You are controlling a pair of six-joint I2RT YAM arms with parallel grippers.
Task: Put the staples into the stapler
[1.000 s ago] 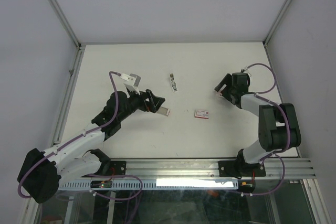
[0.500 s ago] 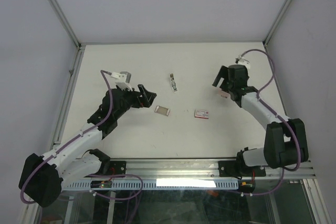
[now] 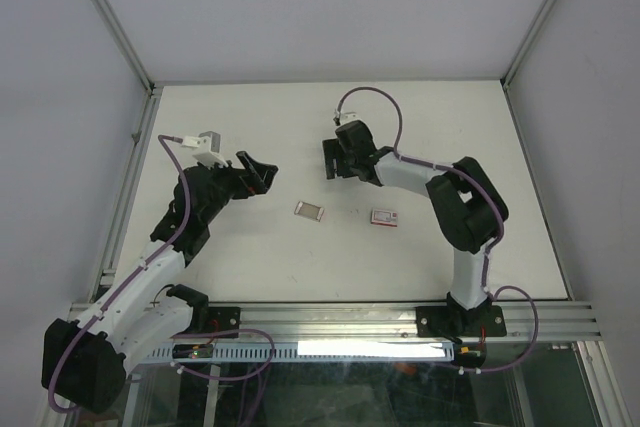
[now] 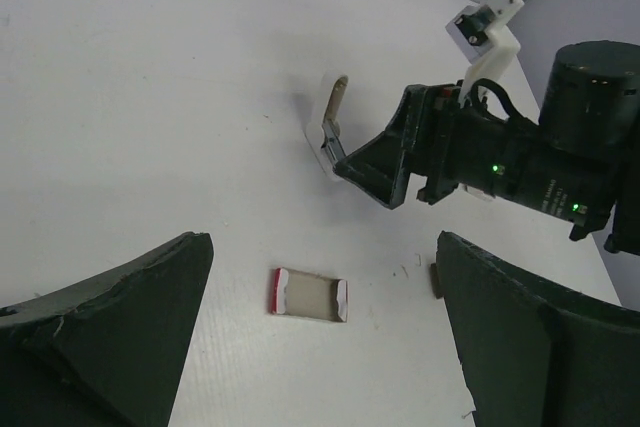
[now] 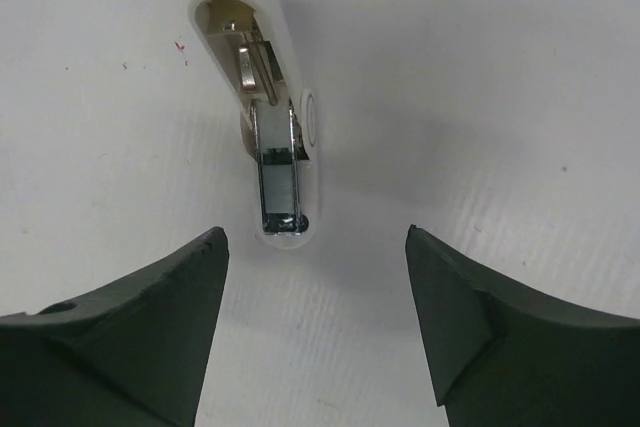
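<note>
The stapler [image 5: 272,162] lies on the white table [image 3: 200,127], in the far middle part, directly under the right gripper [image 5: 313,247]. In the top view the gripper hides it. The fingers of this gripper are apart, one on each side of the stapler's near end, and they do not touch it. The stapler shows a pale body with a silvery metal channel along its middle. Whether there are staples in this channel, I cannot tell.

The left gripper [image 4: 325,247] hangs above the table to the left, with its two fingers wide apart and nothing between them. In front of it lies a small flat tray [image 4: 308,294] with red-and-white ends. Its inside looks grey-brown, and it is too small to tell what is in it. To the right of the tray, well apart from it, lies a small red-and-white flat box [image 3: 384,216]. It looks closed. Both lie nearer to the arm bases than the stapler.
</note>
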